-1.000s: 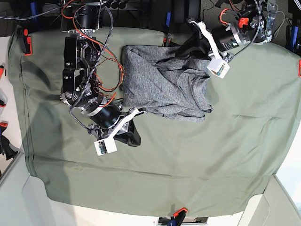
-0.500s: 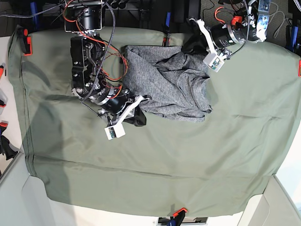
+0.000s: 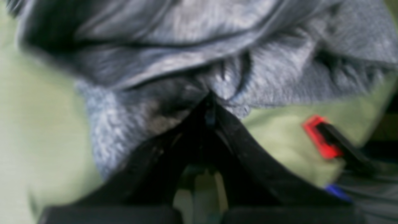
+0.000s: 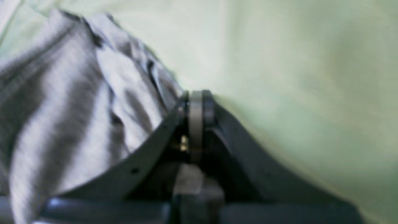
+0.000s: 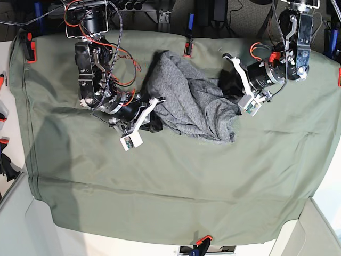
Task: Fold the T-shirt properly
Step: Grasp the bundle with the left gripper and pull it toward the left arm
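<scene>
olive cloth (image 5: 176, 186) under bunched t-shirt (image 5: 194, 101)

Olive-green cloth (image 5: 176, 186) — red edge clamps (image 5: 32, 52)

The desk (image 5: 176, 192) is covered by an olive-green cloth (image 5: 266, 160), held at its edges by red clamps (image 5: 32, 52). On the cloth, near the far edge, lies the T-shirt (image 5: 192, 101), bunched into a crumpled heap. Shallow wrinkles run across the bare cloth around it.
</scene>
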`<state>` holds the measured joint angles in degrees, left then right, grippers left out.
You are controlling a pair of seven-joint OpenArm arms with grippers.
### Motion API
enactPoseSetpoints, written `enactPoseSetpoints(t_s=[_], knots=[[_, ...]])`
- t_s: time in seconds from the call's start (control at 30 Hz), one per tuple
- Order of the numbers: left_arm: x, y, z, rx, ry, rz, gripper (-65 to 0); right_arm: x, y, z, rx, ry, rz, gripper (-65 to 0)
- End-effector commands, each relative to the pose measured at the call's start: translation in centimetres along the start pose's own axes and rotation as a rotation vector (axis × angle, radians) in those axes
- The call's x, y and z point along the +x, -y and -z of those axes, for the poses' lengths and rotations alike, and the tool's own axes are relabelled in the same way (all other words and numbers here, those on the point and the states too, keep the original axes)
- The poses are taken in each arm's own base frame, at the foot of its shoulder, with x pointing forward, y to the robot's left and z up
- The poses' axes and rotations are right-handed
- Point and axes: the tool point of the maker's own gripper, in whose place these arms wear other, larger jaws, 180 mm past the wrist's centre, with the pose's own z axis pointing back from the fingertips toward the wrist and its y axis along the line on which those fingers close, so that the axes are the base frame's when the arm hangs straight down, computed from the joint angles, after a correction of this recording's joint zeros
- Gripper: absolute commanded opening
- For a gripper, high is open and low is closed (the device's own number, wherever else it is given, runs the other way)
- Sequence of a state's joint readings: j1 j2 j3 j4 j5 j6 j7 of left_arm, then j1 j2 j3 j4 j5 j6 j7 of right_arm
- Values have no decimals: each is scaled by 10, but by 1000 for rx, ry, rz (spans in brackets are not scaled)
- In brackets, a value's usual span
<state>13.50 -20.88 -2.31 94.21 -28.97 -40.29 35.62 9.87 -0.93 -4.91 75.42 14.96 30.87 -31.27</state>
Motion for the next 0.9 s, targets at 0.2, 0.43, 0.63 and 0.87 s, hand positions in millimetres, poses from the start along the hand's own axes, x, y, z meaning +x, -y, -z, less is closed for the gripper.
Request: enactPoseSetpoints(t_s=[0.2,0.43,0.63,0.87], knots=[[42,-66,13,86,102,-26,-637,16,11,-11,17,45,13,-650],[95,-82,48,58,180,-7,-637,16,6,-11,41,54,47,-650],[151,-65,86,-12,209,34,-637,11,3,-11,50,37,61,-650],[168,-71,79,7,189,122,-637,6,4,-12,45,33,70,-650]])
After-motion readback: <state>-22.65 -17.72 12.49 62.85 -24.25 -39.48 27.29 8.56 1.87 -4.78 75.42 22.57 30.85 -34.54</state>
